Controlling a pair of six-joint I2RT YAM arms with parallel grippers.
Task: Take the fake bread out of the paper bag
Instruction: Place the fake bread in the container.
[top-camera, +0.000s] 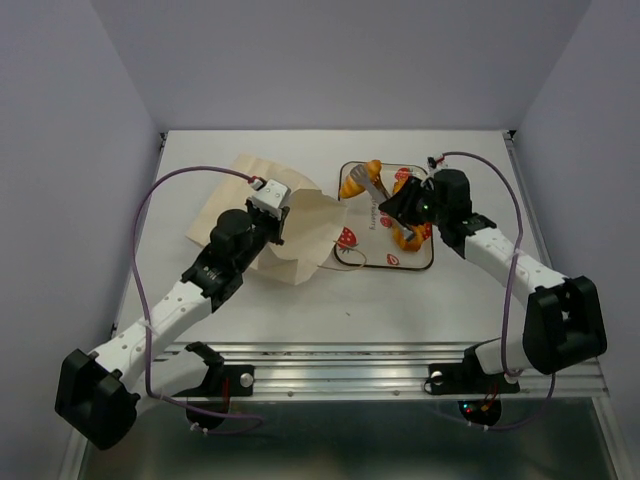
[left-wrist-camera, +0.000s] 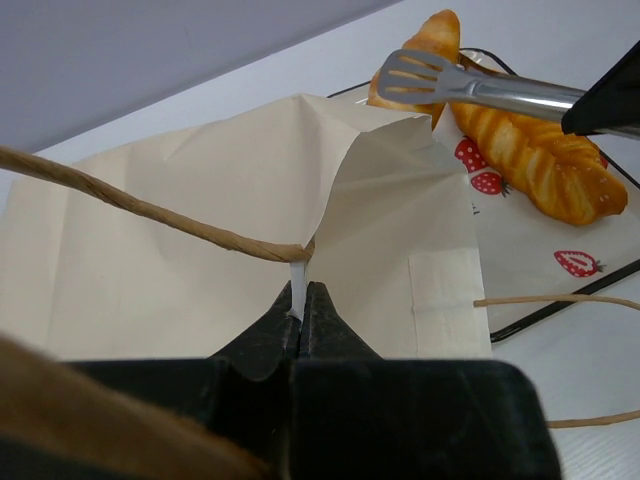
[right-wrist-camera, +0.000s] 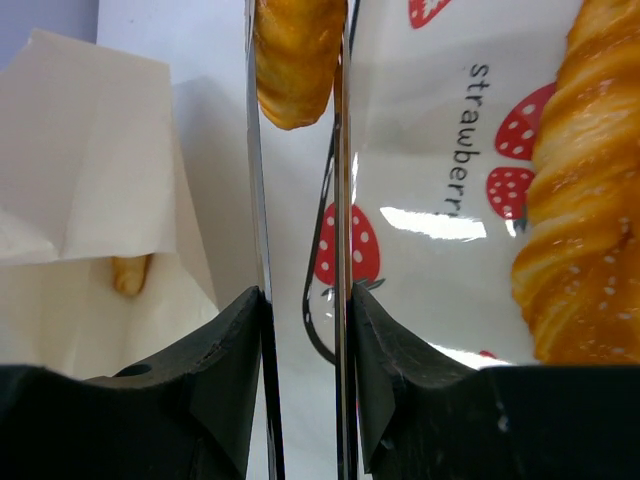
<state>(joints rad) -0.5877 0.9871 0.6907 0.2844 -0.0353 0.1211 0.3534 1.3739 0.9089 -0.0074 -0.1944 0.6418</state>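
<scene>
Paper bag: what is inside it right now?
Through the open mouth of the paper bag, the right wrist view shows the tip of one golden pastry. The rest of it, and anything deeper inside, is covered by the paper.

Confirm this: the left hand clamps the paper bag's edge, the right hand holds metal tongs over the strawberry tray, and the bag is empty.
Not empty: the right wrist view shows one pastry inside the paper bag. The rest holds: the left hand clamps the bag's edge and the right hand holds metal tongs over the strawberry tray.
</scene>
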